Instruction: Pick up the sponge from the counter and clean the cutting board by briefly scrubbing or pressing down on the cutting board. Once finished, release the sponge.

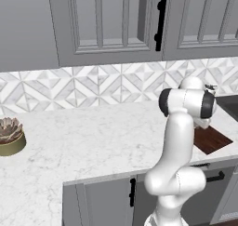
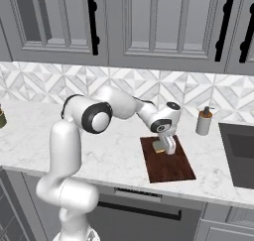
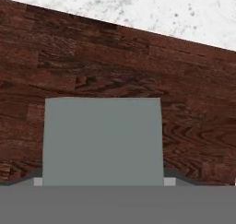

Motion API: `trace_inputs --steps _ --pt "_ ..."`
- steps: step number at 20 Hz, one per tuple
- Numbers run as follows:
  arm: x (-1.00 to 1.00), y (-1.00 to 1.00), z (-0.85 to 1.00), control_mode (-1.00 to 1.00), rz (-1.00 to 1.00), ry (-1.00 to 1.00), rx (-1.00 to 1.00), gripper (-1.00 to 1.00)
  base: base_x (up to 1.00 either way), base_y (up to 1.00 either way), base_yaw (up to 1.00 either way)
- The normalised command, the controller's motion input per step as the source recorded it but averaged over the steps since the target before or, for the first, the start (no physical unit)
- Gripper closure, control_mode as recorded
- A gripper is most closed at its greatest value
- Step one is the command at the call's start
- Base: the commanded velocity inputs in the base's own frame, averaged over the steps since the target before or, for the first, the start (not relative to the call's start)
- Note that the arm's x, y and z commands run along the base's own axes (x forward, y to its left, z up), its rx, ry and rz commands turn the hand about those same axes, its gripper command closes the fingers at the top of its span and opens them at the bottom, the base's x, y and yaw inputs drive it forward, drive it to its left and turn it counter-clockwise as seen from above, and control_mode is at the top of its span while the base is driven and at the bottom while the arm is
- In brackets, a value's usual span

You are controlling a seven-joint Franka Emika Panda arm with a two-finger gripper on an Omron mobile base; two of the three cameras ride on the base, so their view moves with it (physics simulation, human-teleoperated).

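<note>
Gripper (image 2: 167, 148) stands low over the far-left part of the cutting board (image 2: 171, 168), jaws apparently clamped on the sponge (image 2: 158, 147), though the grip is partly hidden. Sponge rests on the board, which lies on the counter (image 2: 119, 153).

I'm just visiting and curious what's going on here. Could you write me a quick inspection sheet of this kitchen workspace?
Surface: white marble counter, grey cabinets below.
Job's things: cutting board lies flat near the counter's front edge; sponge sits on the board's far end, under the hand.
Clutter: soap dispenser by the sink; potted succulent far off on the counter.
Gripper: gripper is low over the board at the sponge; grip cannot be judged.
Cables: nothing seen.
Surroundings: patterned tile backsplash, grey wall cabinets with black handles.
</note>
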Motion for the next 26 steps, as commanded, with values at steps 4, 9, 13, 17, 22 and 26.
trace_inputs --steps 4,9,13,17,22,26 --pt "0.62 0.00 0.06 -1.00 0.10 0.00 0.00 1.00 0.00 0.00 0.00" --pt "0.32 -0.11 0.01 -1.00 0.09 0.00 0.00 1.00 0.00 0.00 0.00" --pt "0.00 -0.41 -0.02 -1.00 0.14 -0.04 0.00 1.00 0.00 0.00 0.00" --pt "-0.23 -0.53 -0.11 -1.00 0.15 -0.10 0.00 1.00 0.00 0.00 0.00" --pt "-0.51 -0.48 -0.24 -1.00 0.15 -0.07 0.00 1.00 0.00 0.00 0.00" --pt "-0.88 -0.38 -0.24 -1.00 0.20 -0.06 0.00 1.00 0.00 0.00 0.00"
